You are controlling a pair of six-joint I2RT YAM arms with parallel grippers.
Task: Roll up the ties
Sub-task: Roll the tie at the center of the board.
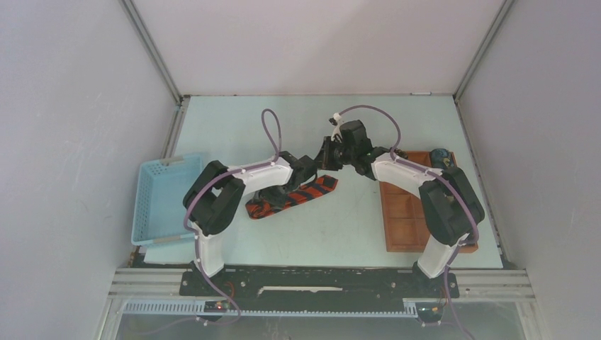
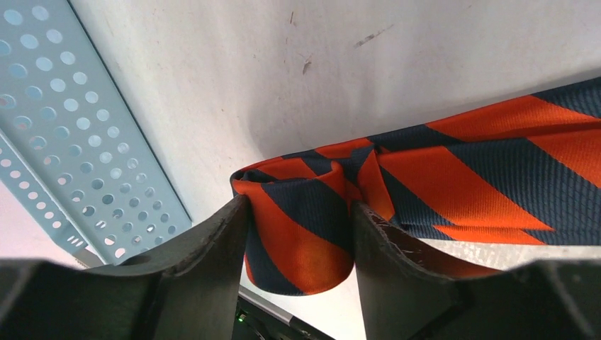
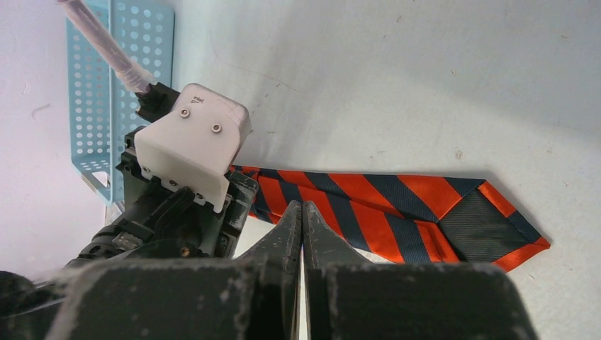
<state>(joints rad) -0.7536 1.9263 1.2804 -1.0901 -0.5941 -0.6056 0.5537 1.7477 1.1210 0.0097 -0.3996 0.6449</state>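
The tie [image 2: 453, 177] lies flat on the desk [image 1: 354, 227] about midway between the basket [image 1: 159, 202] and the tray [image 1: 386, 219], touching neither. It is a long woven band with a fine ribbed weave and broad diagonal stripes of orange and navy. One end is curled over into a soft, loose roll, and that roll sits between the fingers of my left tool [image 2: 299, 205]. The fabric touches both dark, matte inner faces (one carries a pale scuffed edge). The fingers stand apart, but I cannot tell whether they are squeezing the roll or only flanking it.

The tie's other end is the wide one. It comes to a point, with a dark grey patch framed by orange edging.

My right tool [image 3: 302, 209] is clenched, its two rough black fingers pressed flat together with nothing between them. It hangs above the desk just beyond the tie, near its wide end.

The basket is pale blue plastic with walls pierced by rows of round holes. The tray is brown and divided into square compartments. The desk is pale and smooth, with a few small scuffs.
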